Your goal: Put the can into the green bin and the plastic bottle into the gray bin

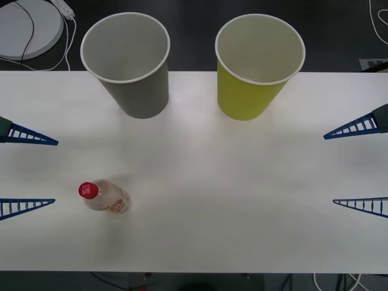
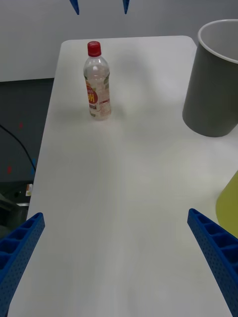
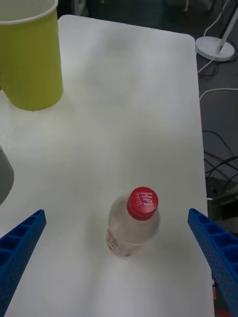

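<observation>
The plastic bottle [image 1: 104,197] stands upright on the white table [image 1: 206,212] at the front left, clear with a red cap and an orange-red label. My left gripper [image 1: 56,172] is open just left of it, and in the left wrist view the bottle [image 3: 133,225] stands between and slightly beyond its spread fingers [image 3: 20,242]. The gray bin [image 1: 128,66] stands at the back left and the green bin [image 1: 257,66] at the back right, both upright. At the table's right side my right gripper [image 1: 329,170] is open and holds nothing. The can is out of view.
A white round floor stand [image 1: 27,27] with cables lies beyond the table's back left corner. The bottle [image 2: 97,84] is near the table's left and front edges. Bare tabletop stretches between the bottle and my right gripper [image 2: 115,214].
</observation>
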